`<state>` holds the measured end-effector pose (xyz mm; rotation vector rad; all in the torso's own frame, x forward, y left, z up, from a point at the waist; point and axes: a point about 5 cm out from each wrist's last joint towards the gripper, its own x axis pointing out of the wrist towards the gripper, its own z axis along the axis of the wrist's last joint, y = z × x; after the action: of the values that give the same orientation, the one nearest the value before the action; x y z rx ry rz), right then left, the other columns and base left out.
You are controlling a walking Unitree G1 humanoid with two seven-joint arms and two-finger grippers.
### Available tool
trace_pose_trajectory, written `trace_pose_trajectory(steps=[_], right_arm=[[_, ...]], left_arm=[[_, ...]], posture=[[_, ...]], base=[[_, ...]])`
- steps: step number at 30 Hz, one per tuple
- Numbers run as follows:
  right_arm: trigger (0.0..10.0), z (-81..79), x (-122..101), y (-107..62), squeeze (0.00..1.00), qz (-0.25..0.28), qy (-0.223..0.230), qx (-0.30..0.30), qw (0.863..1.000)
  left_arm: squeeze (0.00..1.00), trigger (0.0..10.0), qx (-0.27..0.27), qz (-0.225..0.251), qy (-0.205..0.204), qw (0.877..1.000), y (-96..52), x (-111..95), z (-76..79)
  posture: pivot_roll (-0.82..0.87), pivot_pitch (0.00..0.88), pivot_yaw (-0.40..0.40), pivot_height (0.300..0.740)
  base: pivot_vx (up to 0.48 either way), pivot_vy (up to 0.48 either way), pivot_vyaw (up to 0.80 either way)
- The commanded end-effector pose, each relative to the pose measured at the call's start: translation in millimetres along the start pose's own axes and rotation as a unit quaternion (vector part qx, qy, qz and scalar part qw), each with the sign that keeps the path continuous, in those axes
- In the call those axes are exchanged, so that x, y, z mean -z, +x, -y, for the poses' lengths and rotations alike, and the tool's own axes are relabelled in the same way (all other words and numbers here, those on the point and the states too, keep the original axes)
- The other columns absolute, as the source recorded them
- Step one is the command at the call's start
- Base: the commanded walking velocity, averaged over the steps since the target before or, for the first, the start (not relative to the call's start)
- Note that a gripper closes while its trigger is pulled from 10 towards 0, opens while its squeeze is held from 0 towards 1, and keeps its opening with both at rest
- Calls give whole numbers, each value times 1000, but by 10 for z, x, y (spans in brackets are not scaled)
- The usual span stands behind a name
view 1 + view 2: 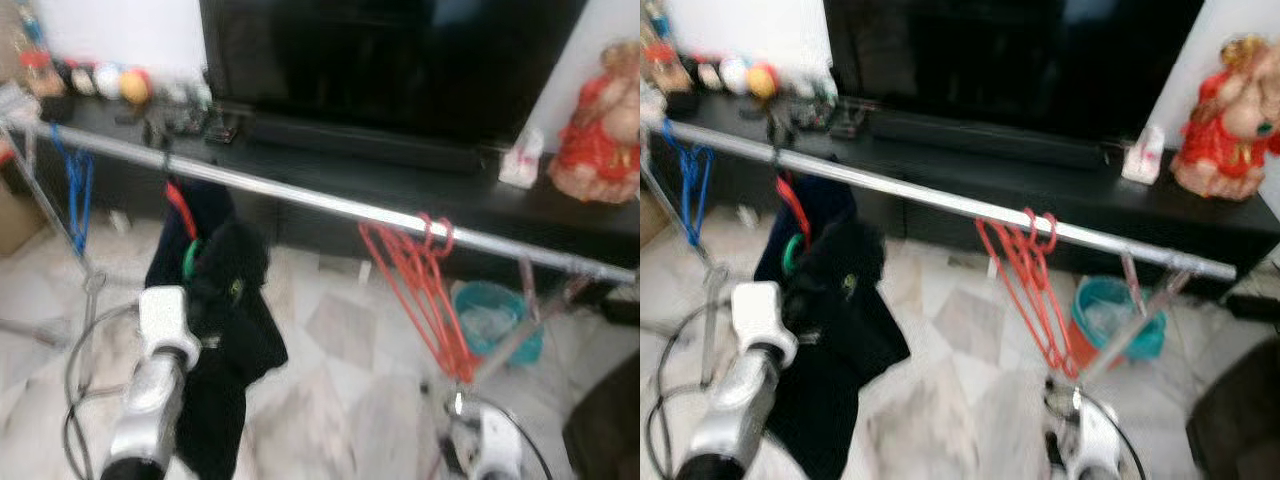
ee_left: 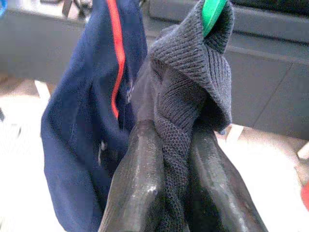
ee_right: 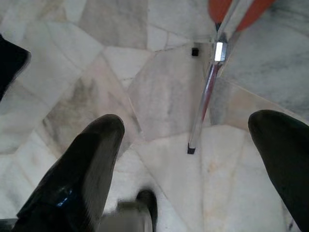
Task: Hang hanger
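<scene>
**Left pincer clamped on dark garment below rail**

Left pincer (image 2: 178,159) closed on dark knit garment (image 1: 225,300) draped over green hanger (image 2: 211,13), just under rail (image 1: 330,205). Fabric looks soft, floppy, light, so grip the stiff hanger. Right pincer (image 3: 186,164) open over floor. Red hangers (image 1: 420,290) well apart; bare rail between gives room.

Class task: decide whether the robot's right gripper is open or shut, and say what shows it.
Open. In the right wrist view, the right gripper has its two black fingers wide apart, with marble floor between them.
</scene>
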<state>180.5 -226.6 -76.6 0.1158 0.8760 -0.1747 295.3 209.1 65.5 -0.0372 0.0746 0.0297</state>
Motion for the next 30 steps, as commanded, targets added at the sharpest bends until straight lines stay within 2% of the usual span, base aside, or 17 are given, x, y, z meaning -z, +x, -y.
trace_pose_trajectory(steps=[1, 7, 11, 13, 14, 15, 19, 25, 30], right_arm=[[10000, 111, 71, -29, 0, -19, -8, 16, 1000], [10000, 136, 288, -75, 0, -80, -38, 23, 996], [10000, 131, 358, -94, 0, -92, -35, 20, 995], [10000, 125, 363, -95, 0, -94, -35, 17, 995], [10000, 125, 363, -95, 0, -94, -35, 17, 995], [10000, 124, 351, -90, 0, -93, -35, 16, 995], [10000, 125, 331, -86, 0, -90, -34, 13, 995], [10000, 110, 333, -84, 0, -91, -32, 10, 995], [10000, 93, 329, -80, 0, -91, -28, 7, 995]], left_arm=[[0, 10000, 17, 25, 1, 1000, 48, -116, 101], [0, 10000, 30, 37, -2, 999, 46, -169, 111], [0, 10000, 49, 57, -9, 997, 46, -274, 137], [0, 10000, 100, 66, 1, 993, 45, -384, 244], [0, 10000, 100, 66, 1, 993, 45, -384, 244], [0, 10000, 146, 66, 18, 987, 31, -431, 347], [0, 10000, 207, 56, 13, 977, 17, -482, 457], [0, 10000, 218, 41, 13, 975, 79, -500, 407], [0, 10000, 204, 19, 36, 978, 222, -508, 405]], posture=[[-18, 0, -38, 740], [-16, 0, -38, 740], [-12, 0, -39, 740], [-10, 0, -39, 740], [-10, 0, -39, 740], [-12, 0, -36, 740], [-13, 0, -36, 740], [-14, 0, -31, 740], [-21, 0, -26, 740]], base=[[356, 0, 0], [229, 0, 0], [0, 0, 0], [0, 0, 0], [0, 0, 0], [0, 0, 0], [0, 0, 0], [0, 0, 0], [0, 0, 0]])
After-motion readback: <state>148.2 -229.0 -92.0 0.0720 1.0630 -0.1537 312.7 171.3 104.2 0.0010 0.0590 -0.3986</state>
